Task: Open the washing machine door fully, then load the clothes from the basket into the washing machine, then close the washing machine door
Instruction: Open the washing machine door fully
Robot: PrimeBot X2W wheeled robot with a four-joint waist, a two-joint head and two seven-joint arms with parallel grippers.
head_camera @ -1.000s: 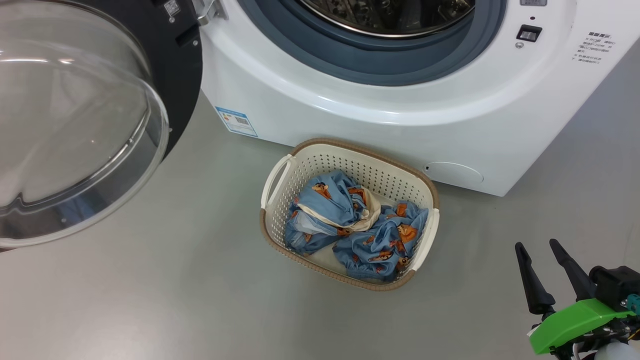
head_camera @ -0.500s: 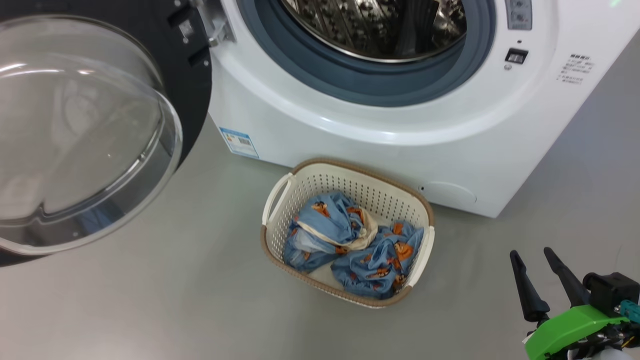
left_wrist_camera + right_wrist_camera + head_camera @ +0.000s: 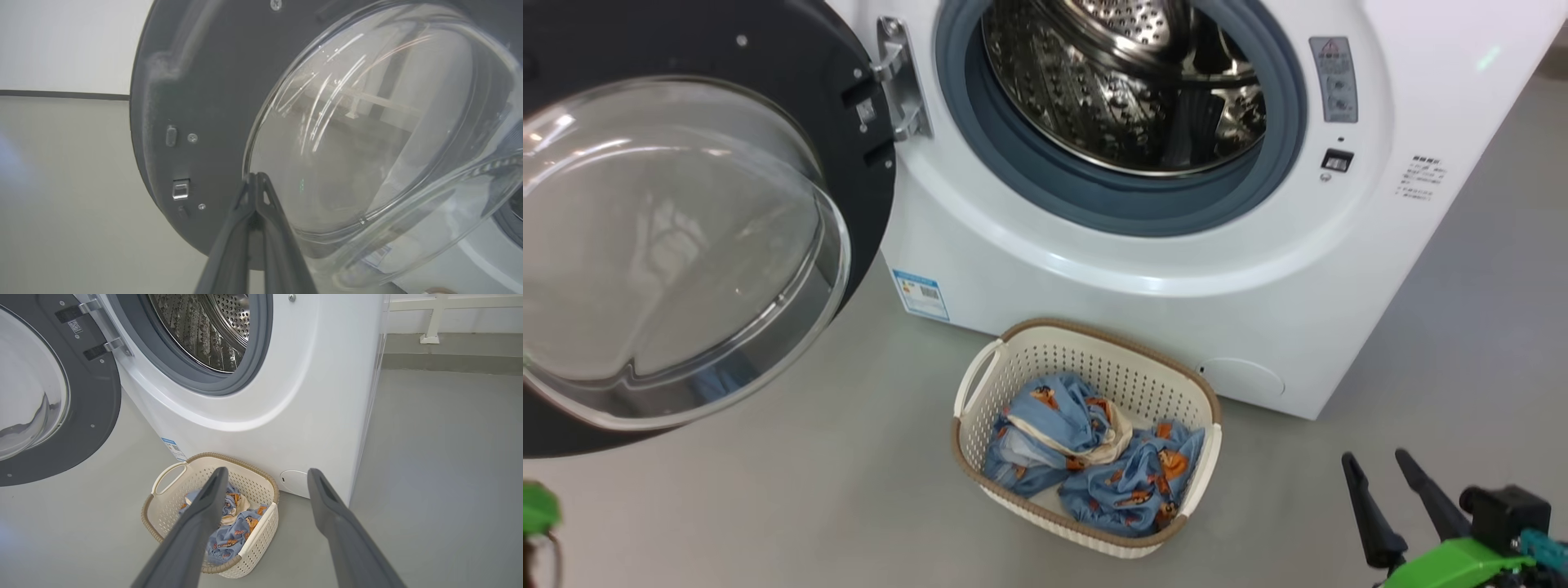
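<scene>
**Door wide open, clothes in the basket**

The washing machine door (image 3: 686, 245) is big, round and shiny black, with a clear glass bowl that bulges out of its middle. It stands wide open, swung out to the left of the washing machine (image 3: 1143, 302). A silver hinge (image 3: 900, 82) joins the two. The machine is a big white box. Its round mouth has a grey-blue rubber ring (image 3: 1094, 204), and behind that is a shiny steel drum (image 3: 1127, 82) full of little holes. A small blue sticker (image 3: 920, 294) sits low on the front.

The basket (image 3: 1111, 331) stands on the floor just in front of the machine, below its mouth. It is cream-white, with holes in its sides, a brown band on the rim and white handles. The clothes (image 3: 1094, 465) lie bunched up inside it. They are light blue with little orange-brown figures, and one piece shows a cream lining.

The left gripper (image 3: 255, 179) is close to the door's glass bowl, its two dark fingers pressed together with nothing between them. The right gripper (image 3: 267, 473) hangs over the floor to the right of the basket, its fingers spread apart and holding nothing.

The floor (image 3: 768, 506) is smooth and plain grey. A white wall (image 3: 69, 41) meets it at a thin dark line. Past the machine, a white rail (image 3: 437, 306) stands on a low grey step (image 3: 449, 355)
</scene>
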